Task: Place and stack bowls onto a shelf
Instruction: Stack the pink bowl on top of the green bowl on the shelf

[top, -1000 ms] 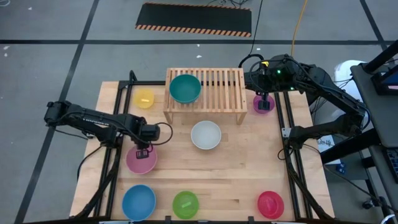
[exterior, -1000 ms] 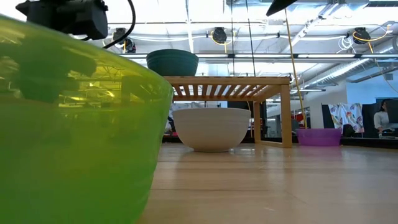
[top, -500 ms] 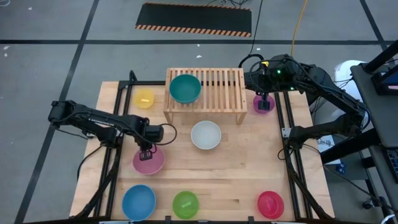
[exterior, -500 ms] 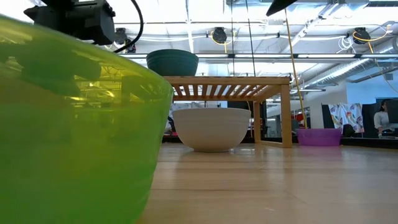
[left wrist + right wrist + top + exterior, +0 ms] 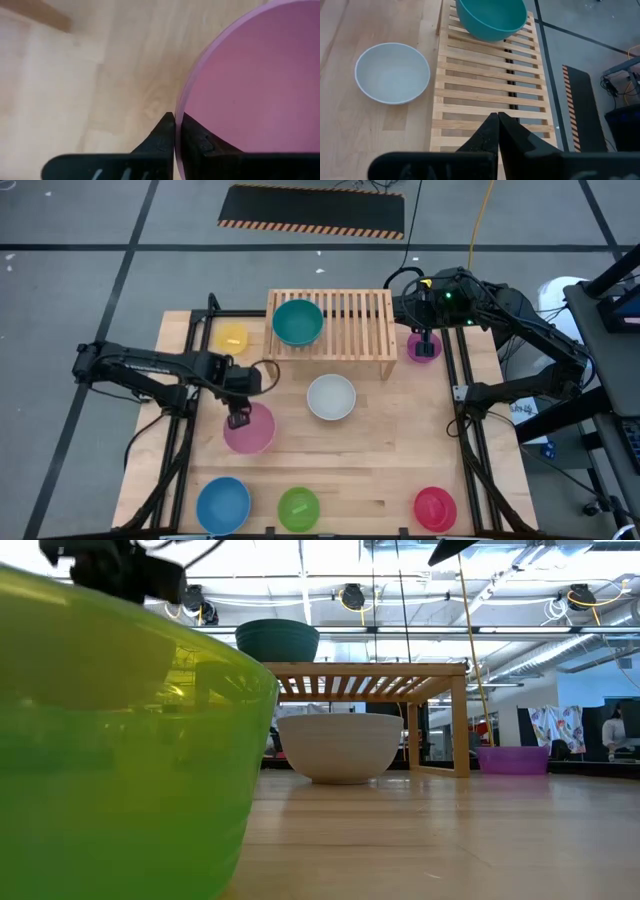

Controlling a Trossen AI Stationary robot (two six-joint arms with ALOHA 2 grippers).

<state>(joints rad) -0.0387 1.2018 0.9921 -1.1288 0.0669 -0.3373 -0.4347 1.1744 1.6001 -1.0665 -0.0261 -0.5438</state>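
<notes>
The left hand (image 5: 238, 418) is pinched tight on the rim of the big round pink plastic bowl (image 5: 249, 429); since a second ago it has lifted that bowl off the wooden bench and carried it a little to the right, nearer the big white plastic bowl (image 5: 331, 397); it looks on its way to the low light-wood slatted shelf (image 5: 350, 325), where the big teal plastic bowl (image 5: 298, 321) already sits at the left end; the right hand (image 5: 424, 345) waits shut and empty over the small purple plastic bowl (image 5: 424, 352), right of the shelf.
</notes>
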